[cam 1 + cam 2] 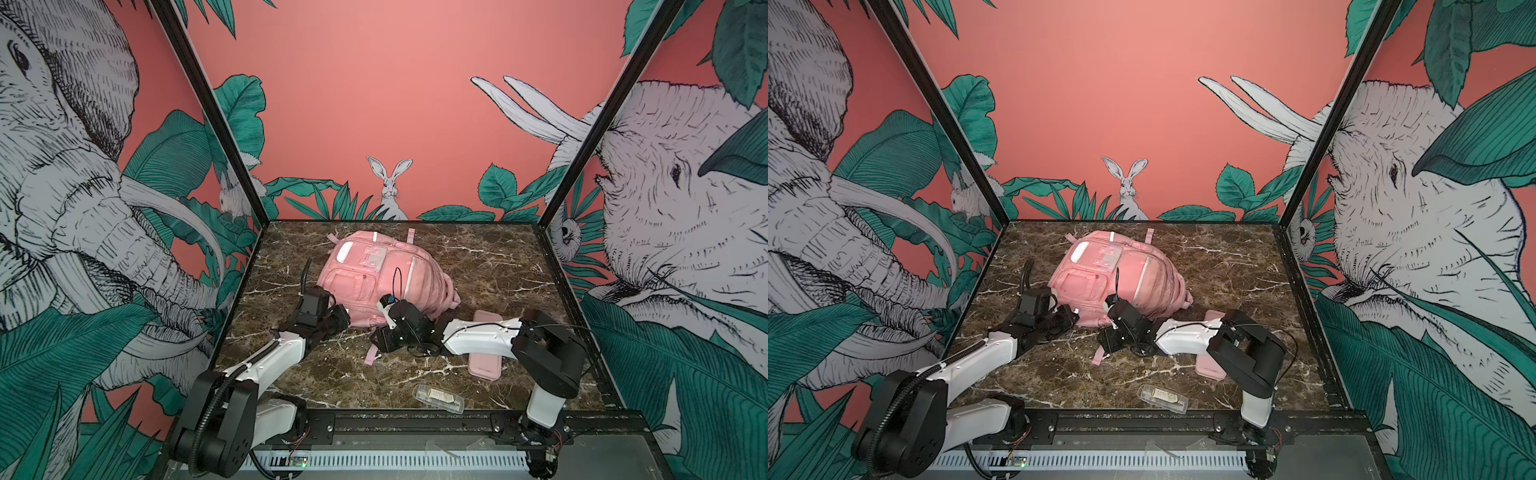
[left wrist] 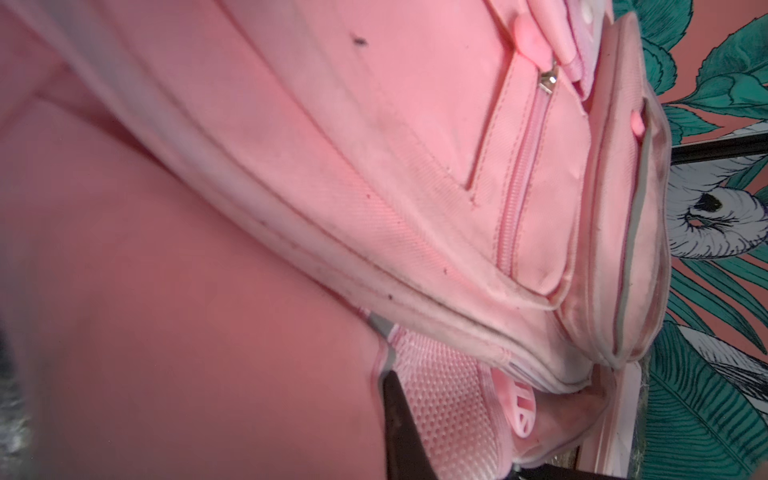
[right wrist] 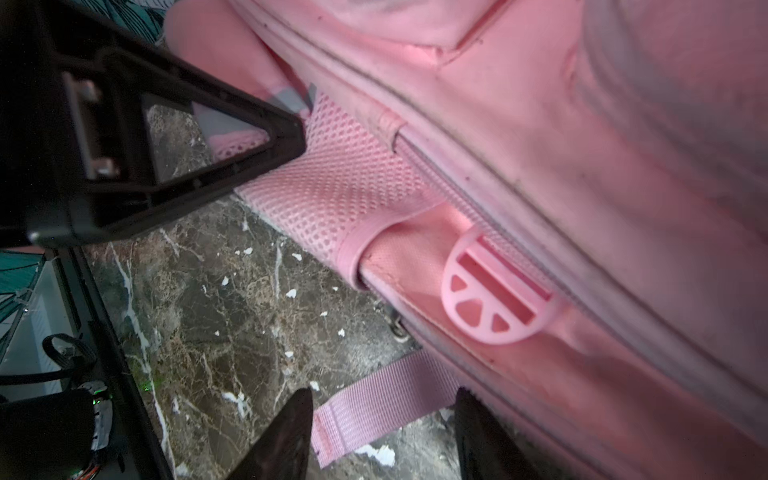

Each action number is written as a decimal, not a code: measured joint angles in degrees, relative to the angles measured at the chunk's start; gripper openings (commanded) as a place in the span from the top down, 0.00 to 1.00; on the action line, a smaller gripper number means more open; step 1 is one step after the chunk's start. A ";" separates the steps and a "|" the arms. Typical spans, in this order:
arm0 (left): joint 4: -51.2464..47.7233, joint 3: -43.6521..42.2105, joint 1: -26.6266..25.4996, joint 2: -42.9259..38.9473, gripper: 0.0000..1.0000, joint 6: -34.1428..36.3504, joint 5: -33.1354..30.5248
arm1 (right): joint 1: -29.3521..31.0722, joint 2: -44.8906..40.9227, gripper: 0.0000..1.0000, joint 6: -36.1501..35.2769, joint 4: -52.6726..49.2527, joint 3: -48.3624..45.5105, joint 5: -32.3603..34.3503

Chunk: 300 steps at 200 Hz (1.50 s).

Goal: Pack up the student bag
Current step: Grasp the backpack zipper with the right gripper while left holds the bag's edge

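The student bag (image 1: 374, 270) (image 1: 1100, 274) is a large pink backpack lying front-up at the middle back of the marble table. My left gripper (image 1: 340, 316) (image 1: 1069, 316) is at its near-left corner, shut on the bag's fabric by the mesh side pocket (image 3: 345, 183). One dark finger (image 2: 399, 424) shows against that mesh. My right gripper (image 3: 382, 432) (image 1: 377, 340) is low at the bag's near edge and stands open. A loose pink strap (image 3: 374, 403) lies on the table between its fingers, touching neither. A round pink buckle (image 3: 494, 291) sits just beyond.
A flat pink pencil case (image 1: 484, 361) (image 1: 1210, 370) lies under the right forearm at the near right. A clear plastic case (image 1: 438, 399) (image 1: 1163, 399) rests near the front edge. Printed walls close the table (image 1: 498, 266) on three sides.
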 measured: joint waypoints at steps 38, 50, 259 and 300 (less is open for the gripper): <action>-0.87 0.44 -0.22 -0.55 0.92 0.00 0.02 | 0.00 1.86 0.49 0.00 5.25 -1.16 1.40; -0.96 0.48 -0.28 -0.59 0.92 0.02 0.02 | 0.02 2.25 0.50 0.15 6.78 -1.51 1.92; -1.70 1.16 -0.31 -0.46 0.92 0.44 0.02 | 0.81 3.23 0.80 1.03 18.60 -4.63 5.57; -1.68 1.16 -0.28 0.02 0.92 0.44 0.02 | 0.98 3.28 0.78 1.03 18.14 -3.87 5.90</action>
